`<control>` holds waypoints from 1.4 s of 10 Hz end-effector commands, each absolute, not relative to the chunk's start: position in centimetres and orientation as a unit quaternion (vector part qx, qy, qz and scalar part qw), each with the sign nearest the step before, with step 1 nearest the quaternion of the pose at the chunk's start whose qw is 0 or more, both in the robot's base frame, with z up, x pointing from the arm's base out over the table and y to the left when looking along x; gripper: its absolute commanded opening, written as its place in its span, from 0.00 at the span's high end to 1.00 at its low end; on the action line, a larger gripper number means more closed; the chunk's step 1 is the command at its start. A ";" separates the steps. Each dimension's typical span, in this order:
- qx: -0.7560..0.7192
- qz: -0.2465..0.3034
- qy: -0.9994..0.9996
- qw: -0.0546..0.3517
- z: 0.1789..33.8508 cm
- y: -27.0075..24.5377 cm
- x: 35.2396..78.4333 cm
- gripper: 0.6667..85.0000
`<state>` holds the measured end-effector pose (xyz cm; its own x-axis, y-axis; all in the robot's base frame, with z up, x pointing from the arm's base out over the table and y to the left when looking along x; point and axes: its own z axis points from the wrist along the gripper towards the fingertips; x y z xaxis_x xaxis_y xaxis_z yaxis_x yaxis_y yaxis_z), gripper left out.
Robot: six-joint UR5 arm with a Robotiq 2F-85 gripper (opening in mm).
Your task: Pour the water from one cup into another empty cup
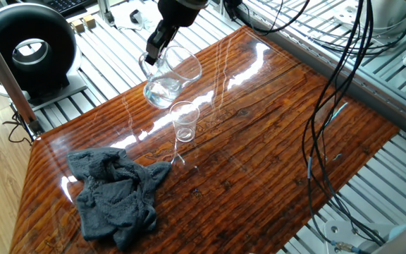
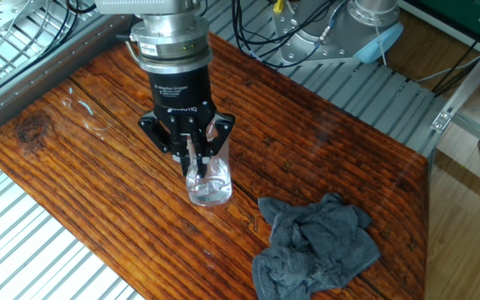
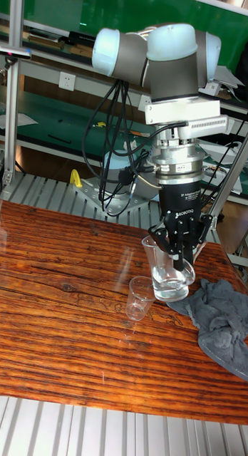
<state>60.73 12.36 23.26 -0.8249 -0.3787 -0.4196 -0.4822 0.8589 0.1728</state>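
Note:
My gripper [image 1: 154, 51] [image 2: 192, 156] [image 3: 179, 258] points down at a slant and is shut on the handle side of the glass mug [image 1: 169, 76] [image 2: 209, 182] [image 3: 169, 274]. I hold the mug clear of the table, slightly tilted. A shallow layer of water [image 1: 162, 92] [image 3: 171, 288] glints in its bottom. The small handleless tumbler [image 1: 184, 121] [image 3: 140, 296] stands upright on the wooden table [image 1: 259, 162], just beside and below the mug and apart from it. Whether the tumbler holds liquid I cannot tell. In the other fixed view the tumbler is hidden behind the mug and gripper.
A crumpled grey cloth [image 1: 115, 194] [image 2: 315, 246] [image 3: 225, 320] lies near the mug. A black ring-shaped device [image 1: 27, 46] stands off the table's corner. Black cables [image 1: 330, 106] hang over one side. Ribbed aluminium framing [image 2: 23, 242] surrounds the tabletop.

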 end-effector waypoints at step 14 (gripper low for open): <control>-0.240 0.151 0.942 0.177 22.8 13.6 61.2 1.00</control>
<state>59.81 12.31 22.51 -0.8298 -0.4177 -0.3701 -0.5033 0.8466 0.1732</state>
